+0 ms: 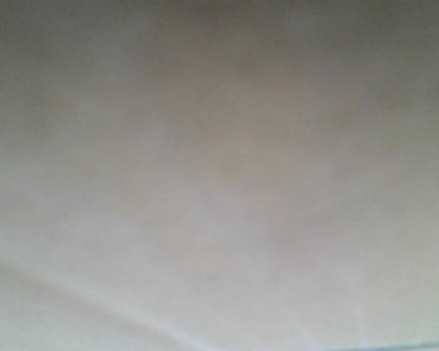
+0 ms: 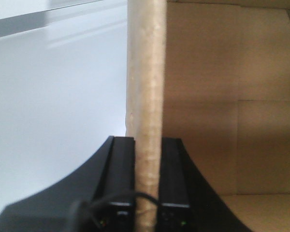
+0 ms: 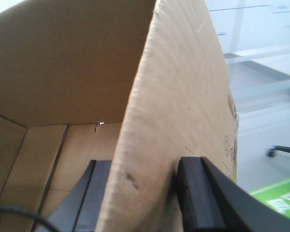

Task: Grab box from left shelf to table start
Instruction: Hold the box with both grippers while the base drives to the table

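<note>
Left end effector [image 2: 147, 141] was clamped on an upright wall of the box [image 2: 208, 96], one finger on each face. Right end effector [image 3: 145, 164] pinched another wall the same way, so the box sat between both arms. The front view showed only a blurred tan field, possibly the box close up.

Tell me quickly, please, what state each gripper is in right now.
Left gripper: shut on a wall of the box.
Right gripper: shut on a wall of the box too.
</note>
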Controlling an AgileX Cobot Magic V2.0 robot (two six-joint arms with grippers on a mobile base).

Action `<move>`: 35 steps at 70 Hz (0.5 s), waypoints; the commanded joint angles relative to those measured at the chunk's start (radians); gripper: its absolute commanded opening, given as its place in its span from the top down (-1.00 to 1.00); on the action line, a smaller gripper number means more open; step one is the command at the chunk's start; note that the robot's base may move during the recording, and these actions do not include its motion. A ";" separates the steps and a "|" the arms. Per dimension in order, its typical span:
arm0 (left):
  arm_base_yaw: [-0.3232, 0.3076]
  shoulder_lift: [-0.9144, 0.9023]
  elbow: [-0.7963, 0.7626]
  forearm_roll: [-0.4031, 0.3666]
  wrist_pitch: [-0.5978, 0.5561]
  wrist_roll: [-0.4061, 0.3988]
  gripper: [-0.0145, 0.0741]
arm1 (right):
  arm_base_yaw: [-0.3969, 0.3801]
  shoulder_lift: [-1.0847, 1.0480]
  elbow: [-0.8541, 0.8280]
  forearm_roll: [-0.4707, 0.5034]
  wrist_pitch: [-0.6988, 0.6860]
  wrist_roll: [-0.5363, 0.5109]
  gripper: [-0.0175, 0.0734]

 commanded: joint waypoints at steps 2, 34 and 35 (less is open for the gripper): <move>-0.004 0.020 0.009 -0.033 0.209 0.001 0.90 | -0.001 0.003 -0.027 -0.037 -0.060 -0.005 0.49; -0.004 0.020 0.009 -0.033 0.209 0.001 0.90 | -0.001 0.003 -0.027 -0.037 -0.060 -0.005 0.49; -0.004 0.020 0.009 -0.033 0.209 0.001 0.90 | -0.001 0.003 -0.027 -0.037 -0.060 -0.005 0.49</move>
